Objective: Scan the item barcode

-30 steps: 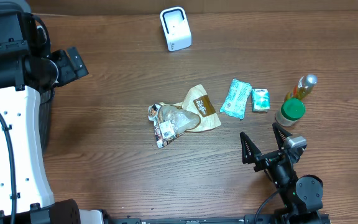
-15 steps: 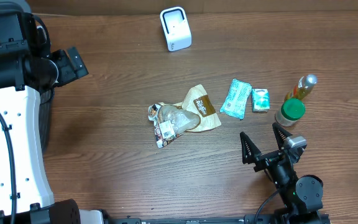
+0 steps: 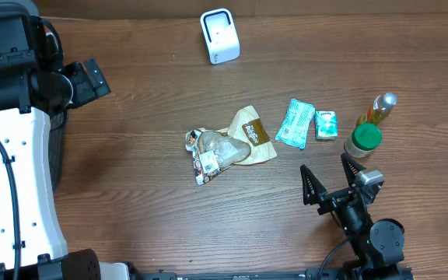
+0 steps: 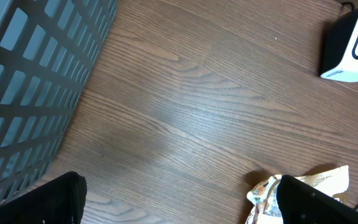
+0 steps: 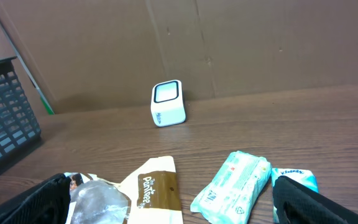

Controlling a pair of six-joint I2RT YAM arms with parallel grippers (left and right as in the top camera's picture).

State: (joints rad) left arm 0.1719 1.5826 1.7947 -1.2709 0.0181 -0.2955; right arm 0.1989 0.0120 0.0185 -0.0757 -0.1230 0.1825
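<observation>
Nearest the robot's base, at the lower right of the overhead view, the right hand [image 3: 327, 165] hovers over bare wood with its two black fingers spread wide. It is released, holding and touching nothing.

Just beyond it, across the middle of the brown wooden counter [image 3: 146, 187], five goods lie in a loose row:
- One green-capped jar [image 3: 362, 140] stands just beyond the right hand's outer finger.
- One slim bottle of yellow liquid with a silver cap [image 3: 378, 109] touches or nearly touches the jar.
- One small green-and-white packet [image 3: 327, 124] lies beside one teal soft tissue pack [image 3: 295, 124].
- One crumpled tan-and-clear food package [image 3: 228, 146] lies at centre frame, apart from the rest, with a printed label facing up at its lower left end.

The left hand [image 4: 179, 186], at the upper left of the overhead view, is also released, its fingers far apart over empty wood. The food package shows at the lower right of its wrist view.

One dark mesh basket [image 4: 30, 81] fills the left edge. Open wood lies between it and the package, and also along the bottom of the overhead frame.

Farthest off, one white box-shaped barcode scanner [image 3: 219, 36] stands alone near the top edge, before a brown cardboard wall [image 5: 229, 43], well apart from every item.
</observation>
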